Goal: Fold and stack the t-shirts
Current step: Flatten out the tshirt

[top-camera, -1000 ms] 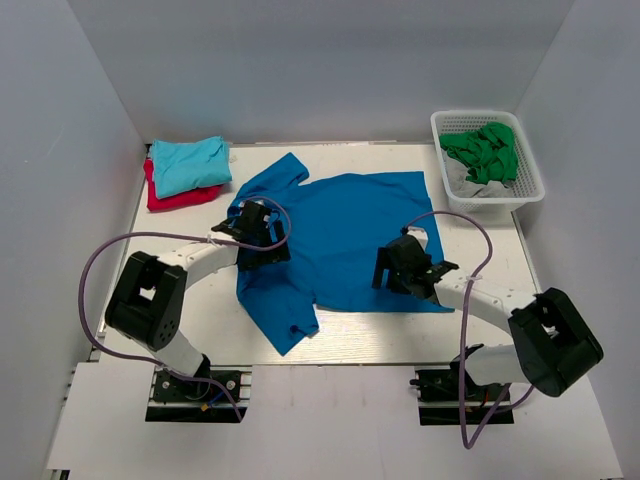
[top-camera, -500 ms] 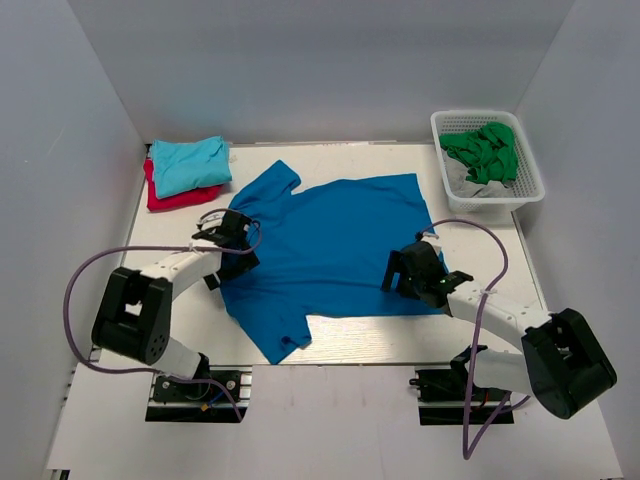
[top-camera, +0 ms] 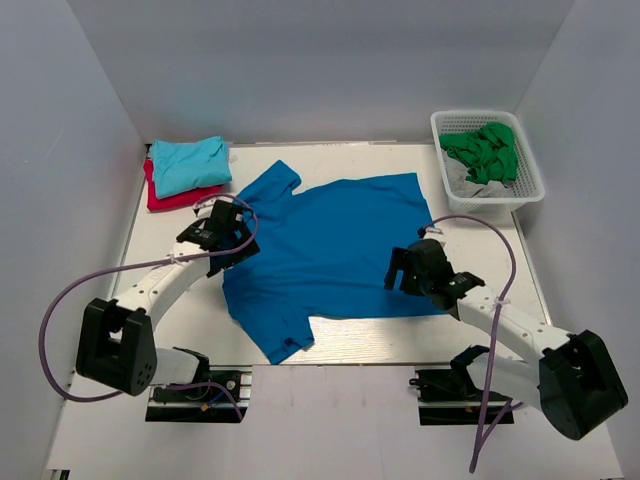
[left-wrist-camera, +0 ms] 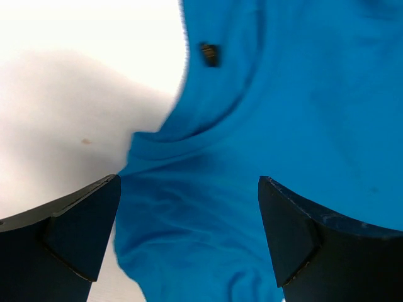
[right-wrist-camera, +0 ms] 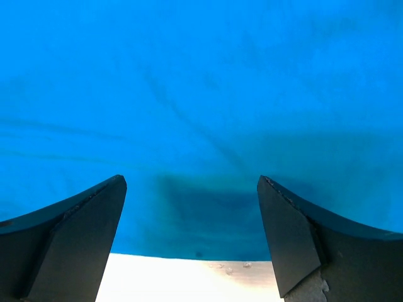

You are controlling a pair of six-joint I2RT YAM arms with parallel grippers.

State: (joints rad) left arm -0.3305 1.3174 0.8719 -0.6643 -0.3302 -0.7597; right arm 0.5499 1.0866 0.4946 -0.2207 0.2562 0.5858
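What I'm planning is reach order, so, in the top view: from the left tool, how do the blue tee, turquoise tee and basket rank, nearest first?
1. blue tee: mid-table, right under the left tool.
2. turquoise tee: far-left corner, folded on top of a red tee.
3. basket: far-right corner, across the table.

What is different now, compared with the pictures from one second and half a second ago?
The left claw moved left, from over the blue shirt to its left edge. That edge shifted left too and lies flatter. The right claw moved slightly right. Both claws stayed open, holding nothing. The turquoise shirt on the red shirt and the basket with green cloth did not move.
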